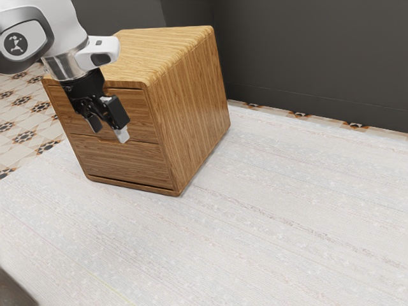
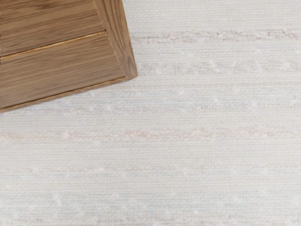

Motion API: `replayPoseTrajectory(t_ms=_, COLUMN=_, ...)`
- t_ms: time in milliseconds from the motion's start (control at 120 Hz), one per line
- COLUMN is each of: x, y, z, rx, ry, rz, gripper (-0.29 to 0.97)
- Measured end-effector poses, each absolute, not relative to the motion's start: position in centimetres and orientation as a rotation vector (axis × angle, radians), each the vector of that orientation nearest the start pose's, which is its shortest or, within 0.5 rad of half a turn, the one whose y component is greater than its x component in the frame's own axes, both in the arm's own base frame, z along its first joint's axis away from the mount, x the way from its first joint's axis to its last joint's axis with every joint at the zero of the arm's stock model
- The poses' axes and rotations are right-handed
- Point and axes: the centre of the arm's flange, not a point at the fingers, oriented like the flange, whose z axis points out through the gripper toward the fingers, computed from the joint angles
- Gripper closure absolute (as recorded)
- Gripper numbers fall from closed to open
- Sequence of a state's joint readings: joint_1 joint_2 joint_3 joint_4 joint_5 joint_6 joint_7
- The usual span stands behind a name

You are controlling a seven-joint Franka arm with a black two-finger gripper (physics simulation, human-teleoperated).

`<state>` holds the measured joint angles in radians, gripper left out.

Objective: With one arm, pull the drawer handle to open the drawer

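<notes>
**Pale, faintly striped tabletop** (image 1: pixel 287 210): carrying one item, which is sitting toward its far edge at the exterior view's left.

**Square bamboo-grained wooden cabinet** (image 1: pixel 185 89): standing upright, with its front facing the exterior view's lower left. In the wrist view its lower front corner (image 2: pixel 117 56) is lying beyond the hand, not under it.

**White and grey Franka arm** (image 1: pixel 38 32): reaching in from the exterior view's upper left and hanging across the cabinet's front.

**Upper wooden drawer front** (image 1: pixel 141 109): sitting flush with the cabinet, not yet pulled out.

**Lower wooden drawer front** (image 1: pixel 121 159): also sitting flush.

**Black two-finger gripper** (image 1: pixel 108 131): hovering at the upper drawer front, with its fingers standing apart and gripping nothing that shows.

**Drawer handle:** not made out. It is probably hiding behind the gripper, if it is there at all.

**Hazards, as judged:**
- The fingers may be closing beside or short of the handle, so the pull would be drawing on air.
- A shallow or off-centre bite may be slipping off partway through the pull.
- Pulling at an angle to the drawer's travel may be jamming it.
- The same angled pull may be dragging the unfixed cabinet across the tabletop instead of opening the drawer.
</notes>
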<state>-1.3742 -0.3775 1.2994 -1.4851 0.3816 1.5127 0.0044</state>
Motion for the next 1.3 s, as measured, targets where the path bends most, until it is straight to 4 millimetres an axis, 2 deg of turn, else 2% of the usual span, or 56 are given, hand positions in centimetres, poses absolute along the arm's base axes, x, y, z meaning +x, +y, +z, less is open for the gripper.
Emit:
replayPoseTrajectory(t_ms=125, x=52.4, y=13.0, z=68.7, rx=-3.123, ry=0.040, rz=-0.201, gripper=0.00)
replayPoseTrajectory(t_ms=142, x=52.2, y=13.3, z=69.7, rx=-3.124, ry=0.029, rz=-0.231, gripper=0.00)
replayPoseTrajectory(t_ms=183, x=51.3, y=13.6, z=73.7, rx=-3.124, ry=0.011, rz=-0.345, gripper=0.00)
replayPoseTrajectory(t_ms=217, x=50.3, y=12.7, z=77.3, rx=-3.120, ry=0.032, rz=-0.451, gripper=0.00)
replayPoseTrajectory(t_ms=250, x=49.4, y=11.7, z=79.6, rx=-3.118, ry=0.061, rz=-0.518, gripper=0.00)
replayPoseTrajectory(t_ms=292, x=48.7, y=10.8, z=81.0, rx=-3.123, ry=0.090, rz=-0.554, gripper=0.00)
replayPoseTrajectory(t_ms=358, x=48.3, y=10.5, z=81.6, rx=-3.131, ry=0.107, rz=-0.559, gripper=0.00)
replayPoseTrajectory(t_ms=608, x=48.2, y=10.8, z=80.7, rx=-3.147, ry=0.108, rz=-0.498, gripper=0.00)
replayPoseTrajectory(t_ms=692, x=48.4, y=10.1, z=79.6, rx=-3.154, ry=0.129, rz=-0.424, gripper=0.00)
replayPoseTrajectory(t_ms=750, x=48.3, y=9.1, z=77.8, rx=-3.156, ry=0.155, rz=-0.308, gripper=0.00)
replayPoseTrajectory(t_ms=792, x=47.2, y=7.9, z=76.2, rx=-3.155, ry=0.190, rz=-0.213, gripper=0.00)
replayPoseTrajectory(t_ms=942, x=39.4, y=4.2, z=71.7, rx=-3.124, ry=0.372, rz=-0.003, gripper=0.00)
replayPoseTrajectory(t_ms=1033, x=35.8, y=4.4, z=69.2, rx=-3.134, ry=0.428, rz=0.068, gripper=0.00)
replayPoseTrajectory(t_ms=1142, x=34.4, y=6.0, z=68.1, rx=-3.071, ry=0.482, rz=0.081, gripper=0.00)
replayPoseTrajectory(t_ms=1217, x=34.9, y=7.6, z=67.6, rx=-3.033, ry=0.553, rz=0.042, gripper=0.00)
replayPoseTrajectory(t_ms=1300, x=35.7, y=8.3, z=67.2, rx=-2.987, ry=0.685, rz=-0.051, gripper=0.00)
